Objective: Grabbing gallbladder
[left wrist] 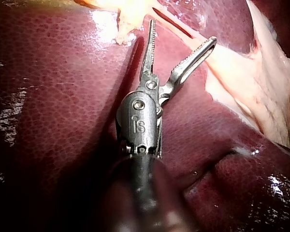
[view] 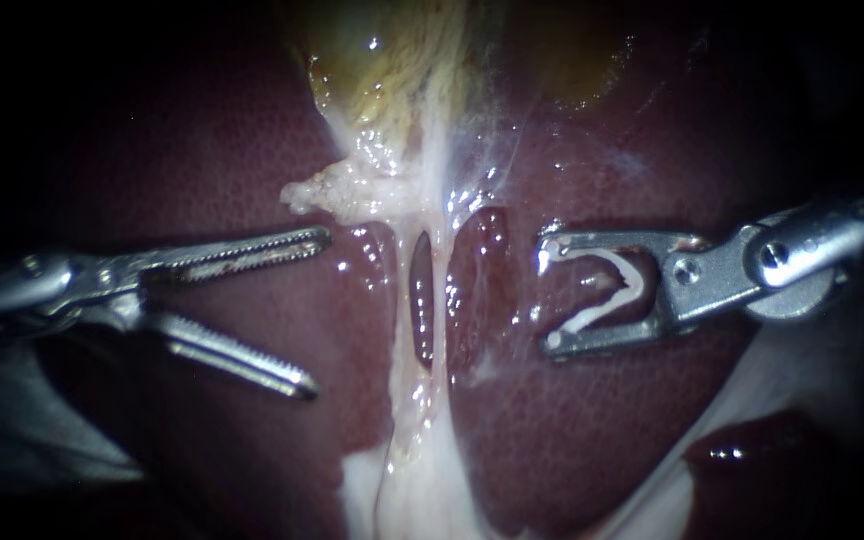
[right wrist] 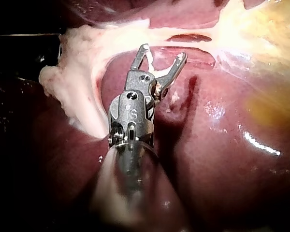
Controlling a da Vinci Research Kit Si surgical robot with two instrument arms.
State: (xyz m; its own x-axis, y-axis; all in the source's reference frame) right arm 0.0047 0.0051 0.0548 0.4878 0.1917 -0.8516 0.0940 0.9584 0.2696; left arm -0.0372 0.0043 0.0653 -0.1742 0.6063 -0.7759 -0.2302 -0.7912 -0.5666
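The yellow-green gallbladder [view: 382, 60] lies at the top middle of the endoscope view, on the dark red liver [view: 572, 430]. Pale strands run down from it, with two thin tubes [view: 440, 300] side by side and a slit between them. My left instrument [view: 317, 312] is left of the tubes with its toothed jaws open, touching nothing; the left wrist view shows the same instrument [left wrist: 182, 31] just short of the pale strand. My right instrument [view: 548, 295] is right of the tubes, its wide jaws holding a white clip [view: 620, 285]. In the right wrist view these jaws [right wrist: 164, 51] stop just short of the pale band.
A frayed lump of pale fat [view: 337, 190] hangs off the strands just above my left instrument's upper jaw. White membrane [view: 422, 490] spreads at the bottom middle. A second liver lobe [view: 752, 450] shows at the lower right.
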